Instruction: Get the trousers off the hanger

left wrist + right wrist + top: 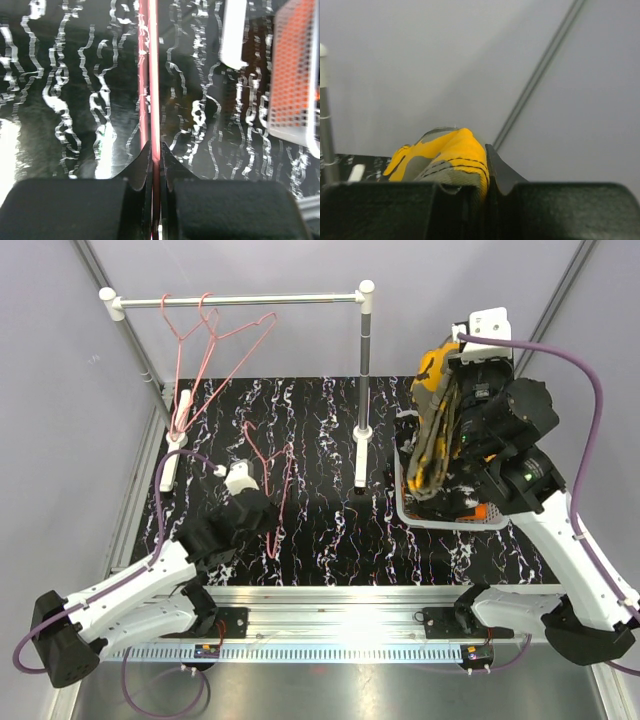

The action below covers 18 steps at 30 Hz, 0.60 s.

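Right gripper (pixel 484 167) clenched on camo trousers (pixel 434 430), held up, lower end hanging into basket (pixel 452 524) (white mesh). Left gripper (pixel 155 152) pinching pink hanger (pixel 150 75) over table (pixel 320 420).

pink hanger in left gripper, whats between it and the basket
The rack's right post and its white foot, seen in the top view.

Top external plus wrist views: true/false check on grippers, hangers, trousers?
1. The right gripper grips the camouflage trousers. True.
2. The left gripper is open. False: it is shut on a pink hanger.
3. Two bare hangers hang on the rail. True.
4. The camouflage trousers lie flat in the white basket. False: they hang from the right gripper over it.
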Tool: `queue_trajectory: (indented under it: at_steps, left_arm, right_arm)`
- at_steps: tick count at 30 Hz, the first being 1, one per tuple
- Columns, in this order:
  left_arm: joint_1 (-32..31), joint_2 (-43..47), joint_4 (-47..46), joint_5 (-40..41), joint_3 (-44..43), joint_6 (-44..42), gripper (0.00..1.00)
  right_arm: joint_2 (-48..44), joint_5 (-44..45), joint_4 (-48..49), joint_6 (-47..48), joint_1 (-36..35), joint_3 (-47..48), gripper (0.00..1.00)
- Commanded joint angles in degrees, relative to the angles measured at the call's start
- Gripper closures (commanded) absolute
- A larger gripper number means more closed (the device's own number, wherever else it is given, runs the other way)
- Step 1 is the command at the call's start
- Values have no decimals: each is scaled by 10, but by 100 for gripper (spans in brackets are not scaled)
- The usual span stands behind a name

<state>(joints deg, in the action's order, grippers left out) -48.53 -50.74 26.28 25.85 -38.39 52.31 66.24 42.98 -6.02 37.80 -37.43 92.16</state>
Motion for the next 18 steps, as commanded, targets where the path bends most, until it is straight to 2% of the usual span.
queue_trajectory:
  at_steps: [1, 2, 4, 5, 6, 9, 12, 15, 18]
  left_arm:
    - [0, 9, 0, 45, -10, -12, 100]
    - [0, 13, 2, 41, -11, -15, 100]
    - [0, 20, 4, 38, -14, -26, 100]
    - [0, 22, 12, 38, -18, -28, 100]
    - [0, 25, 16, 37, -19, -31, 100]
    - [0, 35, 21, 30, -23, -43, 100]
    - [0, 42, 28, 20, -26, -61, 100]
    - [0, 53, 32, 9, -21, -72, 100]
    - [0, 73, 25, -10, -10, -81, 100]
  right_arm:
    - [-25, 75, 219, 126, 16, -31, 100]
    - [-24, 83, 251, 204, 27, -73, 100]
    - [-25, 107, 350, 280, 46, -120, 100]
    - [-24, 118, 379, 337, 67, -163, 100]
    - [-25, 123, 399, 351, 79, -180, 100]
    - [-43, 139, 407, 344, 124, -222, 100]
    - [-69, 148, 368, 313, 171, -238, 100]
    - [-120, 127, 302, 289, 188, -247, 100]
    - [-151, 104, 305, 294, 190, -289, 100]
